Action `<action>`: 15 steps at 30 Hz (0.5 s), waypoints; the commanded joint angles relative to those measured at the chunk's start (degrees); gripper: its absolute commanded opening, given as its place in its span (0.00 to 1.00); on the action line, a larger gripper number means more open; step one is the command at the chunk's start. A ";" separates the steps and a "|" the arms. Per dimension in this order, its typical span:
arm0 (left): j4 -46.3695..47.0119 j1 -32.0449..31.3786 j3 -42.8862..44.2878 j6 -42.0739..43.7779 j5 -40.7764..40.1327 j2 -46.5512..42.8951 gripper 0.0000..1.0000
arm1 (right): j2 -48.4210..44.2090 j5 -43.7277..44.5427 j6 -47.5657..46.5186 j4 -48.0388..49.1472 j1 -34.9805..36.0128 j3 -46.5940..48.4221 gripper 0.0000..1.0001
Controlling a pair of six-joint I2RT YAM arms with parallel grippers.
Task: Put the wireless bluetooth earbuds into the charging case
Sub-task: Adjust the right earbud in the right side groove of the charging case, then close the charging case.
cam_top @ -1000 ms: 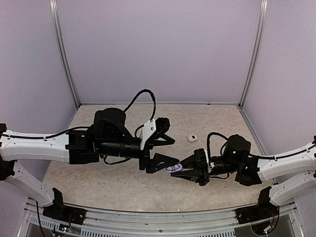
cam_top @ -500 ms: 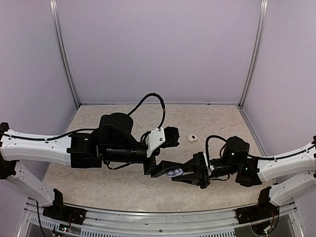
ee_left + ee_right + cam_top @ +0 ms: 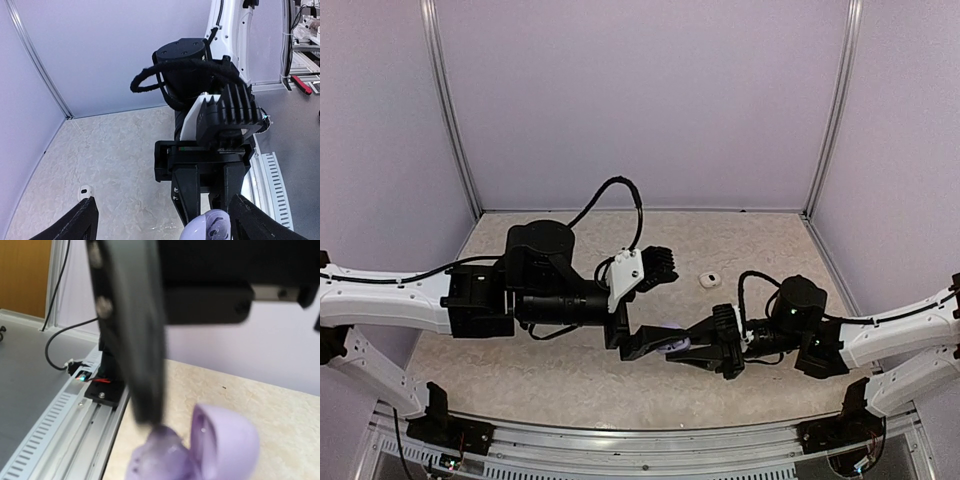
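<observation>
Jaws: two pairs, each of two black fingers.

Item 1, left jaws: spread wide, holding nothing. Fingers (image 3: 82,222) are matt, dark and wedge-shaped.

Item 2, right jaws: pinching one charging case (image 3: 210,228) between their tips, facing the gap of the left jaws. The case is just beside one left finger; whether they touch cannot be told.

Case: one, lilac, smooth glossy plastic, rounded pebble shape. Hinged lid (image 3: 226,439) stands swung up; lower shell (image 3: 156,456) is blurred. The inside shows only dimly, so whether any wireless bluetooth earbuds sit in it cannot be told.

Item 3: one small white rounded piece (image 3: 710,280), smooth, lying on the table (image 3: 570,375) beyond the left jaws, well apart from both pairs. Bud or case: too small to tell.

Table: one, beige, speckled stone-like finish.
</observation>
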 commanded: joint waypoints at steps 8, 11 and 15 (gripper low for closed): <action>2.73 2.12 -6.43 -6.71 9.79 -6.78 0.95 | -0.26 1.02 2.05 2.93 -0.22 0.23 0.00; 4.10 2.94 -8.31 -7.77 12.11 -7.10 0.96 | -0.57 0.67 2.62 3.09 -0.22 0.49 0.00; 4.86 2.95 -9.46 -7.36 12.65 -6.14 0.96 | -0.90 0.15 3.74 3.64 -0.31 0.76 0.00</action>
